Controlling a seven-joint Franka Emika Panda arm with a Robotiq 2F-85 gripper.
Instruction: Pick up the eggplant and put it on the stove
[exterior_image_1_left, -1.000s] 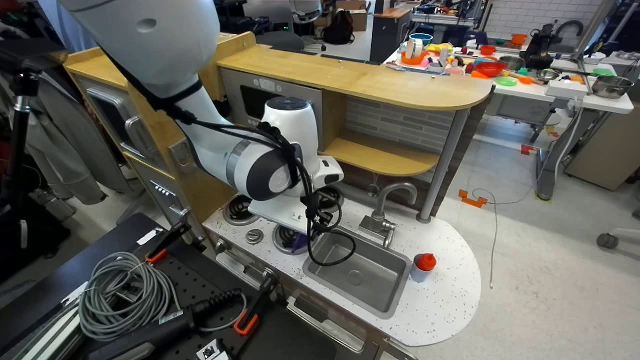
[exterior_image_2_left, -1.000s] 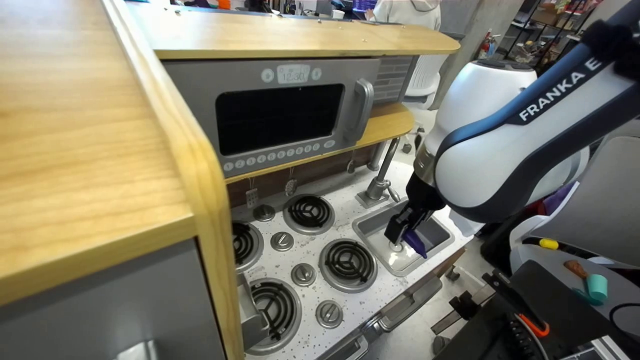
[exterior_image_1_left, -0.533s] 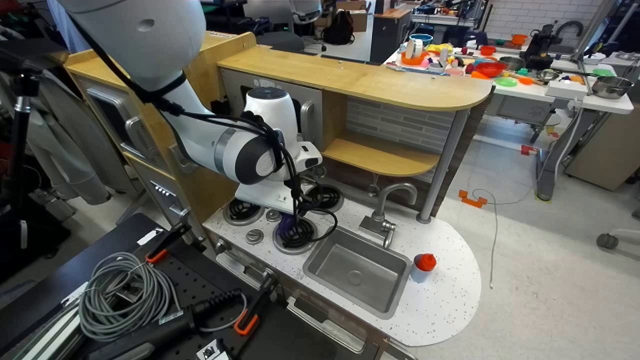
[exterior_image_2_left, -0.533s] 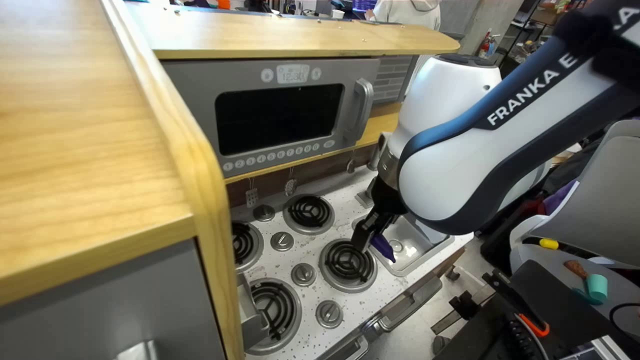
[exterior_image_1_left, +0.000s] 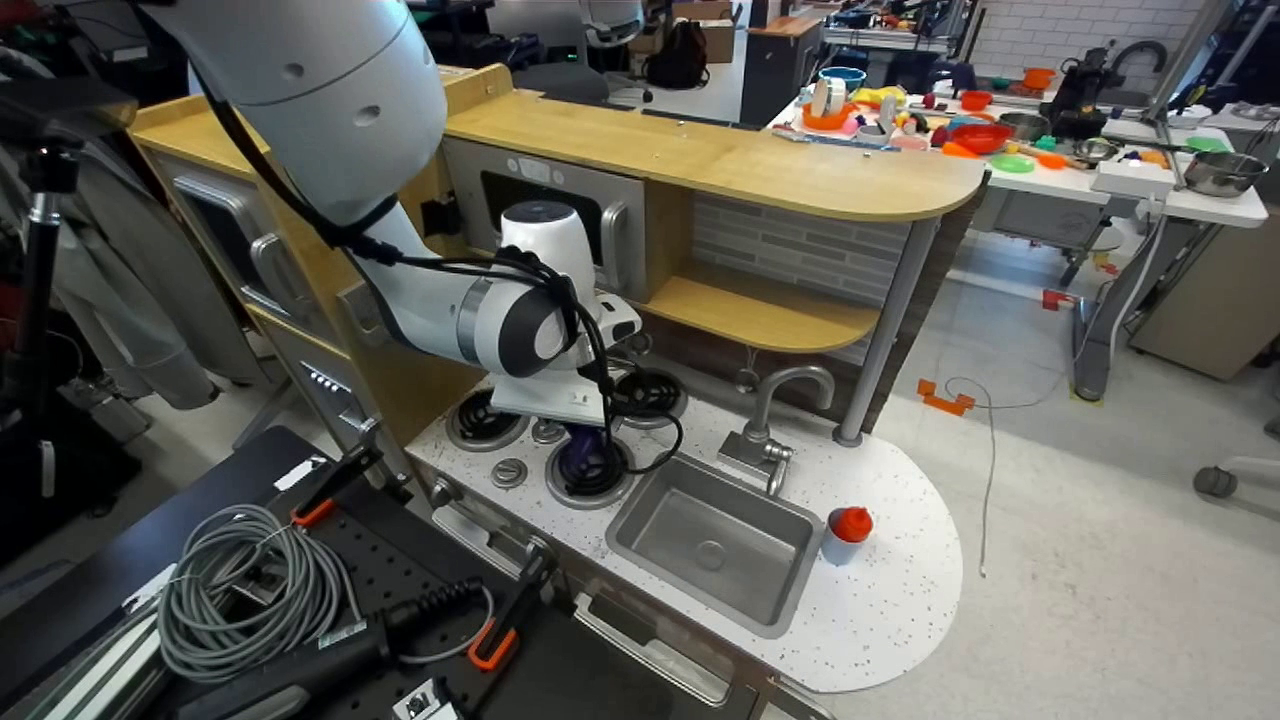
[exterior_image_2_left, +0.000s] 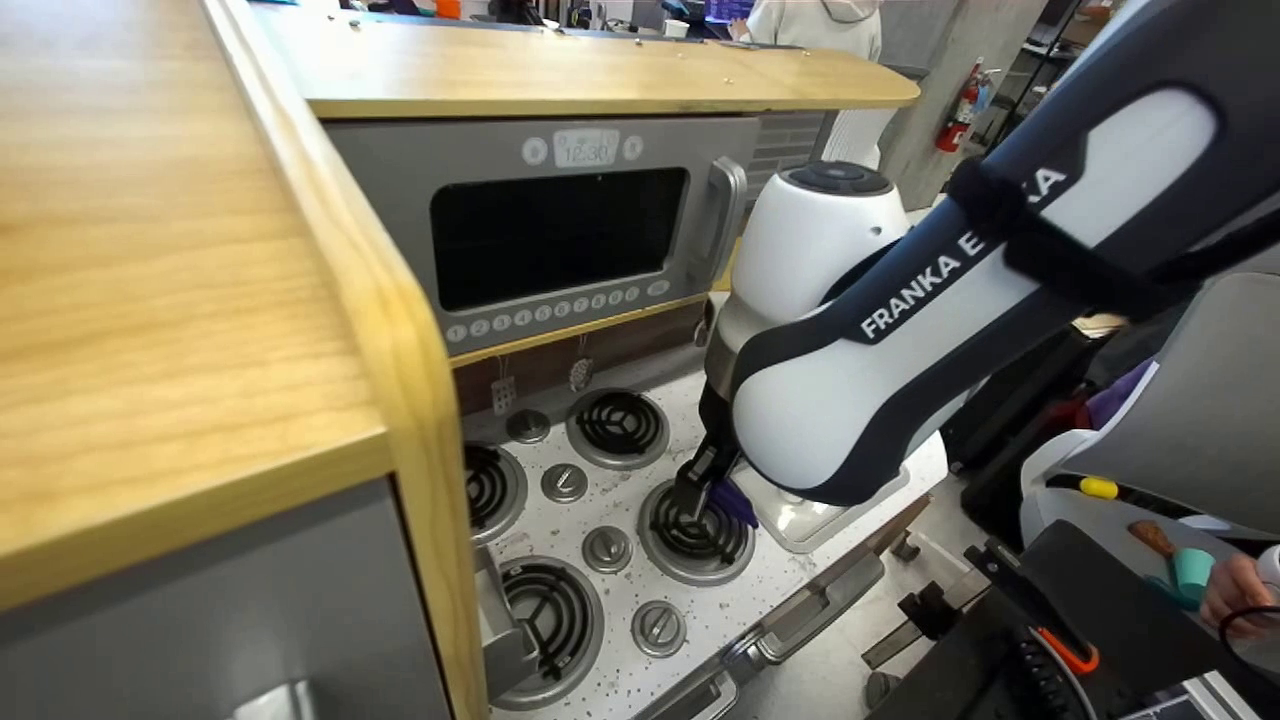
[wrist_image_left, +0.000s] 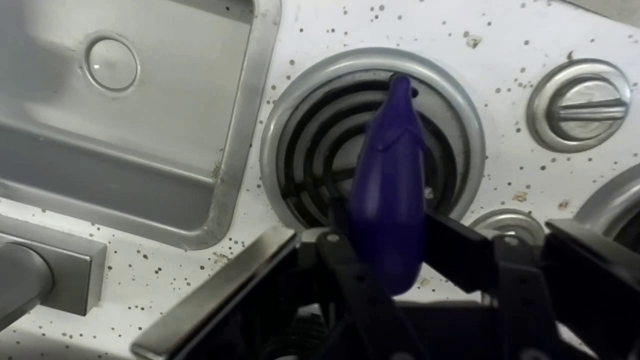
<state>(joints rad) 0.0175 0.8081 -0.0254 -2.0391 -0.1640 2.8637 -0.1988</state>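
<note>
The dark purple eggplant (wrist_image_left: 392, 170) is held between the black fingers of my gripper (wrist_image_left: 385, 215) in the wrist view. Its narrow stem end points away from the gripper, over a burner (wrist_image_left: 272, 145) of the stove (wrist_image_left: 520, 35). The eggplant also shows in both exterior views (exterior_image_1_left: 578, 450) (exterior_image_2_left: 735, 503), low over the burner beside the sink. I cannot tell whether it touches the coils. In an exterior view the fingertips (exterior_image_2_left: 692, 492) are just above that burner. The stove (exterior_image_2_left: 560, 525) is pale and speckled, with several black burners ringed in silver.
The steel sink (wrist_image_left: 232, 165) lies right beside this burner, with a faucet (exterior_image_1_left: 770, 400) behind it. Silver knobs (exterior_image_2_left: 607, 549) stand between the burners. The microwave (exterior_image_2_left: 560, 240) overhangs the back. A white cup with a red top (exterior_image_1_left: 845, 535) stands beyond the sink.
My gripper has carried the eggplant from over the sink to the neighbouring burner and lowered it. It stays held throughout. A person's hand has come in at the right edge of an exterior view.
</note>
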